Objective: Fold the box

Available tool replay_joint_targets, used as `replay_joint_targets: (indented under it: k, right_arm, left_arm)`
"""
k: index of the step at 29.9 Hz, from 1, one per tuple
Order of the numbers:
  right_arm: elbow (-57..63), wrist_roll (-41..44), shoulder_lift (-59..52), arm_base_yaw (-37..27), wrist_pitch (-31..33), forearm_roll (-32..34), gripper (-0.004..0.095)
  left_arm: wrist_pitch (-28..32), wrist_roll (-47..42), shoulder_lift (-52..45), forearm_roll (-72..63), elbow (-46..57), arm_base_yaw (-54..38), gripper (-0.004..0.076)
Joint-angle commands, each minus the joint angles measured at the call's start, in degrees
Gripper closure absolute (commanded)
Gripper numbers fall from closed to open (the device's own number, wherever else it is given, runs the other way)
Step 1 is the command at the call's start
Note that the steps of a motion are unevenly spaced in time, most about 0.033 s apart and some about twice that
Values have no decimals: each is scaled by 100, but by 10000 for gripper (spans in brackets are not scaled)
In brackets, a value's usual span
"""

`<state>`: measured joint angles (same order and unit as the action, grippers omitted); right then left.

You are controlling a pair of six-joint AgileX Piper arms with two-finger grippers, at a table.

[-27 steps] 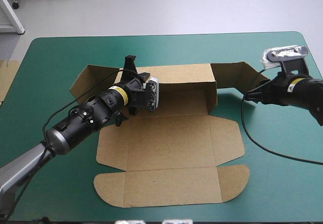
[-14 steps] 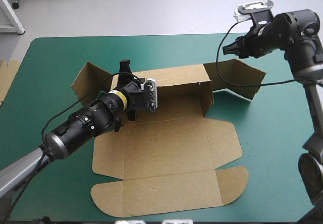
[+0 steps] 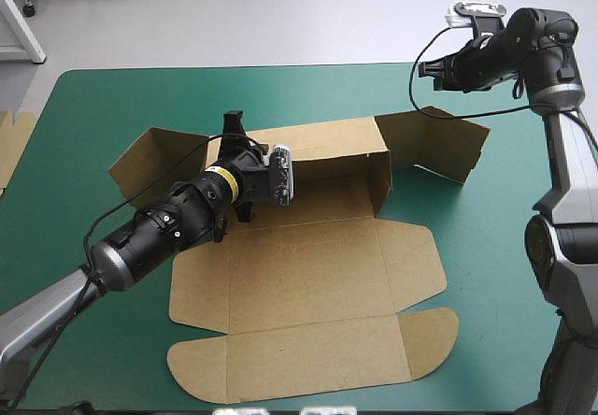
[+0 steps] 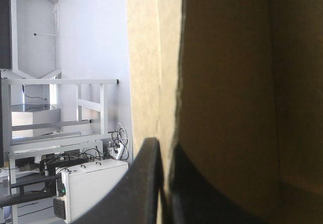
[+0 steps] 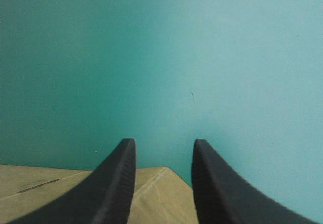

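High view: box (image 3: 308, 275) sits mid-counter (image 3: 93, 116), mostly a flat brown sheet, with its rounded flaps lying toward the near edge. The long back wall stands upright on the far side. A side flap angles off each end of it, one toward the left edge, one toward the right. Left fingers (image 3: 235, 123) pinch the top of that wall near its left end. Left wrist view confirms: left fingers (image 4: 151, 153) all but closed, board edge of the box (image 4: 227, 82) between them. Right fingers (image 3: 432, 67) are up in the air over the far right corner, above the right side flap, clear of it. Right wrist view: right fingers (image 5: 126, 156) stand apart, holding nothing, teal-green cover (image 5: 151, 57) ahead, a corner of the box (image 5: 60, 199) under them. Spare board (image 3: 11, 144) pokes in at the counter's left edge.
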<state>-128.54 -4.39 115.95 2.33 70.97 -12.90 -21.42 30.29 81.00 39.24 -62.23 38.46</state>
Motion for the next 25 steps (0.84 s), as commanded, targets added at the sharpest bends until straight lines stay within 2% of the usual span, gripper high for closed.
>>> replay_joint_targets:
  k: [1,5,11,20,25]
  right_arm:
    - [-209,-232,-96,-56,-388,-312,686]
    - [-209,-283,79,-56,-488,-473,738]
    - [-199,-509,108,-56,-105,-730,738]
    - [5,-872,14,-46,39,-1543,737]
    - [633,-1127,-375,6,39,-1520,737]
  left_arm:
    - [-405,-179,13,-30,-74,-3,734]
    - [-311,-435,83,214,-74,-3,734]
    - [-184,-1347,172,1110,-74,-3,734]
    - [-170,-1453,207,1260,-74,-3,734]
    - [-168,-1453,242,1260,-74,-3,734]
